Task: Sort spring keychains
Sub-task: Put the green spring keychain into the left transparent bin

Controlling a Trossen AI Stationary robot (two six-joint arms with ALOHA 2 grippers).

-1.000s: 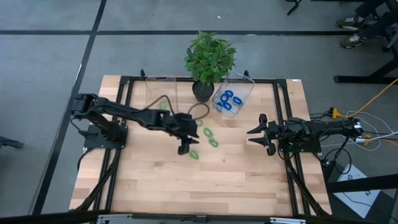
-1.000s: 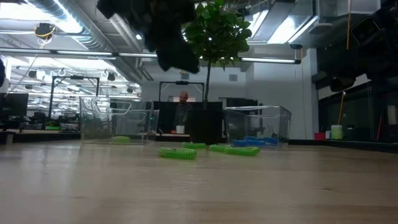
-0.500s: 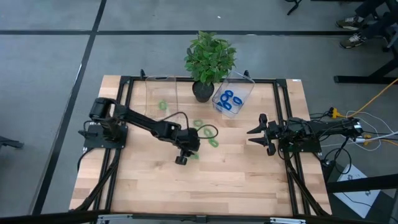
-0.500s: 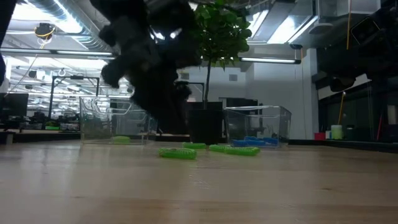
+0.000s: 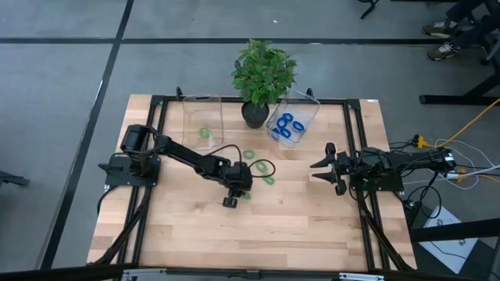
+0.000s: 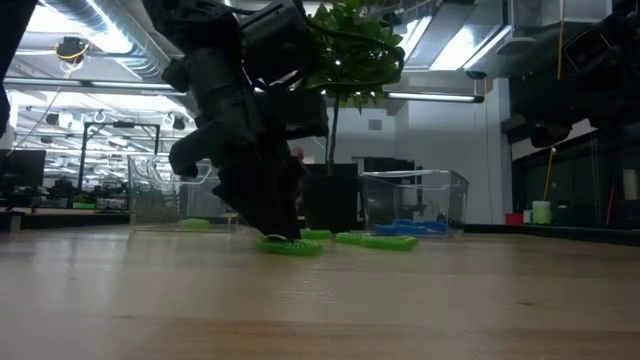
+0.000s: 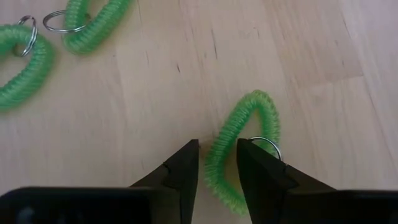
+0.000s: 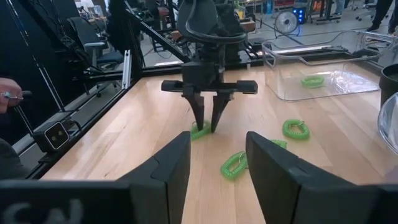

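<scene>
My left gripper (image 5: 237, 196) is down at the table's middle, open, pointing steeply down over a light green spring keychain (image 7: 239, 146) that lies flat on the wood. Its two fingers straddle one side of the coil (image 8: 199, 132). Three more green keychains (image 5: 262, 166) lie loose just beyond it. One green keychain (image 5: 205, 133) lies in the left clear bin (image 5: 190, 117), and several blue ones (image 5: 287, 127) lie in the right clear bin (image 5: 306, 115). My right gripper (image 5: 316, 169) waits open at the table's right side, level and touching nothing. My left gripper comes from above, slanting, with one finger (image 7: 186, 171) outside the loop and the other (image 7: 258, 171) inside it, by the metal ring (image 7: 268, 144). One strand of the coil (image 7: 219, 163) runs between them. Whether the fingers touch it I cannot tell. The keychain lies flat on the table.
A potted plant (image 5: 264, 72) stands at the far edge between the two bins. Black frame rails (image 5: 355, 140) run along the table's left and right sides. Bare wood (image 5: 258, 234) stretches toward the near edge.
My left gripper has come down from well above the table onto the green keychain, shifting slightly toward the near edge and rolling a little at the wrist. The keychain has stayed where it lay.
</scene>
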